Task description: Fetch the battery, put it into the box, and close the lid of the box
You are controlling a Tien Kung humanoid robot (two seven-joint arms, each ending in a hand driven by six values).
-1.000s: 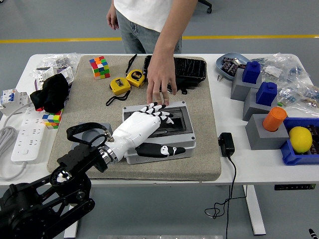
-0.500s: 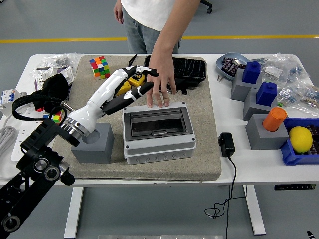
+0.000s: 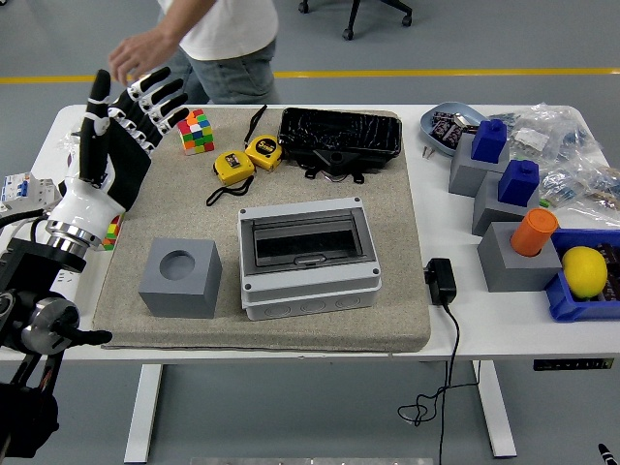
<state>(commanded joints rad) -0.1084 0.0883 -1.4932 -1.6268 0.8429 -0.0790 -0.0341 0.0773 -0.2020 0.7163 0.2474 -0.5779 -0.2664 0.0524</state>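
Observation:
The grey box [image 3: 308,254] sits in the middle of the beige mat [image 3: 407,291] with its dark see-through lid down flat. No battery shows anywhere. Left of the box stands a grey block [image 3: 179,278] whose round hole is empty. My left hand [image 3: 131,111], white with black fingers, is raised over the table's left end, well away from the box. Its fingers are spread and hold nothing. A person stands at the far left of the table's far side, one hand [image 3: 136,58] hanging just above my fingertips.
A Rubik's cube [image 3: 195,131], two yellow tape measures [image 3: 233,166] and a black tray [image 3: 340,136] lie behind the box. Grey blocks with blue caps [image 3: 489,153], an orange cylinder [image 3: 533,231] and a lemon [image 3: 584,270] crowd the right. A power adapter [image 3: 440,281] lies right of the mat.
My left hand lifted off the box lid and swung up and to the far left. The person's hand left the box's far edge and withdrew to the top left.

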